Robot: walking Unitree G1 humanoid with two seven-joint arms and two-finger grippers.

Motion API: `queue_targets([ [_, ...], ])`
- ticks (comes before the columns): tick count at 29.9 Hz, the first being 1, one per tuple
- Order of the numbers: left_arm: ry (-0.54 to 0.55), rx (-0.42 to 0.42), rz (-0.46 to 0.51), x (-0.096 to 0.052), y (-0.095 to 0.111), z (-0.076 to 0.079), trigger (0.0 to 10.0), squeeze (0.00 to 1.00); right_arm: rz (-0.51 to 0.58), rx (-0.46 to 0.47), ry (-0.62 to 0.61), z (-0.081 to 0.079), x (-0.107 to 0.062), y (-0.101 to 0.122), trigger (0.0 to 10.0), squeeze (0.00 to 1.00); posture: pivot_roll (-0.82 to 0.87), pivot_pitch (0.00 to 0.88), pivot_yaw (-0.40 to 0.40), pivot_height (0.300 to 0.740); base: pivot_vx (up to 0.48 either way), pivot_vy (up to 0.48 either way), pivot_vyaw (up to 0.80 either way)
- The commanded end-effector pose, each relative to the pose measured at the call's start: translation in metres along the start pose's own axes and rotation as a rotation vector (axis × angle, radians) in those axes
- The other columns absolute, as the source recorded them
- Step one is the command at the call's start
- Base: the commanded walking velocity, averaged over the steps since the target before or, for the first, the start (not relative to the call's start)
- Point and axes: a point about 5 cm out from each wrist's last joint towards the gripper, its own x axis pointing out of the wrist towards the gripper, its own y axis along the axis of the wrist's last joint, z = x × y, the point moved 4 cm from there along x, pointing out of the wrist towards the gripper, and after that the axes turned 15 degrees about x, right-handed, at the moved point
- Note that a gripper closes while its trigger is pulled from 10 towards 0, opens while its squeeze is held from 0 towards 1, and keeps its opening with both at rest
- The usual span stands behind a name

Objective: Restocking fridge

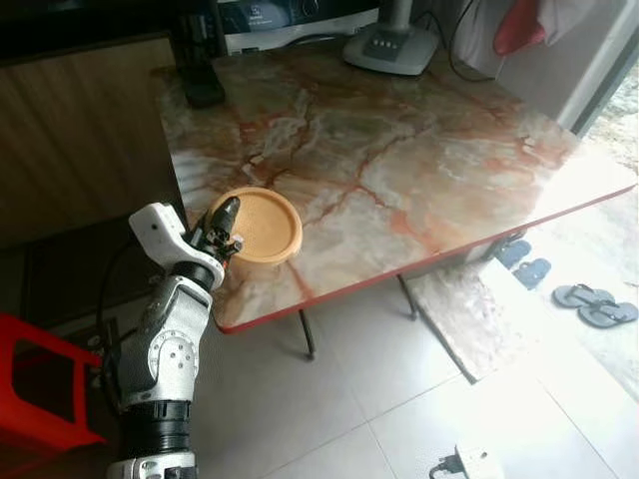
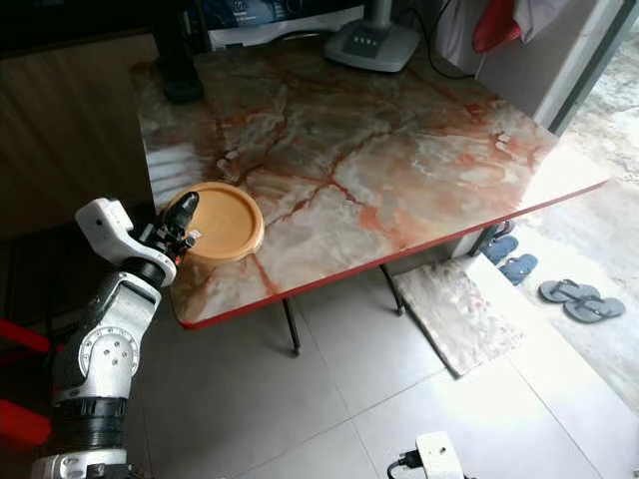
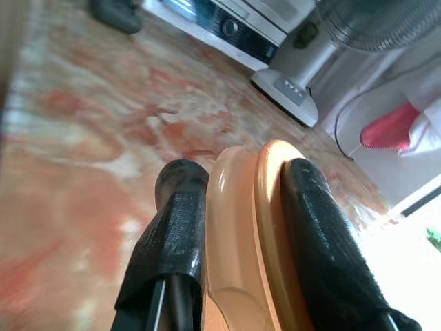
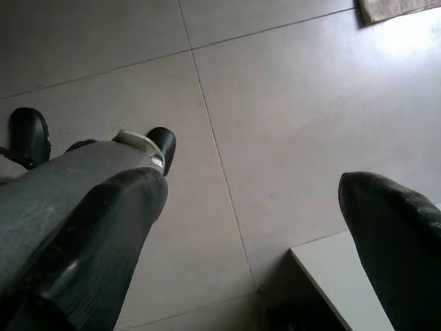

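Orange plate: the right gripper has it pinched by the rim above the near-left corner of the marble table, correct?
Not quite: the left gripper pinches the orange plate by its rim, as the left wrist view shows. The rest holds: it is held above the near-left corner of the marble table.

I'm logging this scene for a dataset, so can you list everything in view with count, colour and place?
Plate: one, orange, above the near corner of the table, rim pinched by the left gripper.
Table: one, marbled red and cream top with red edge.
Fan base: one, grey, far edge of the table.
Appliance: one, white and dark, far edge of the table beside the fan base.
Sandals: two pairs, blue and grey, floor beyond the table.
Mat: one, beige, floor under the table's edge.
Stool: one, red, floor on the robot's left.
Left gripper: shut on the plate's rim.
Right gripper: open, hanging over floor tiles.
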Motion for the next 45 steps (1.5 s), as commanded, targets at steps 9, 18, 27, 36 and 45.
queue_targets([
  [9, -0.031, 0.028, 0.006, 0.002, -0.001, 0.011, 10.0, 0.0, -0.04, -0.007, -0.018, 0.008, -0.003, -0.013, 10.0, 0.0, 0.03, 0.062, 0.014, 0.74, 0.0, 0.0, -0.78],
  [18, -0.044, 0.02, 0.009, 0.003, -0.001, 0.015, 10.0, 0.0, -0.04, -0.006, -0.018, 0.008, -0.003, -0.013, 10.0, 0.0, 0.03, 0.054, 0.016, 0.74, 0.0, 0.0, -0.77],
  [27, -0.053, 0.038, -0.018, 0.001, -0.008, 0.013, 10.0, 0.0, -0.04, -0.007, -0.016, 0.008, -0.003, -0.013, 10.0, 0.0, 0.03, 0.069, 0.014, 0.74, 0.0, 0.0, -0.77],
  [36, -0.034, 0.051, -0.027, 0.001, -0.01, 0.009, 10.0, 0.0, -0.042, -0.009, -0.016, 0.008, -0.003, -0.013, 10.0, 0.0, 0.03, 0.075, 0.01, 0.74, 0.0, 0.0, -0.76],
  [45, -0.03, 0.072, -0.04, 0.002, -0.013, 0.01, 10.0, 0.0, -0.044, -0.012, -0.016, 0.009, -0.003, -0.013, 10.0, 0.0, 0.03, 0.077, 0.008, 0.74, 0.0, 0.0, -0.74],
])
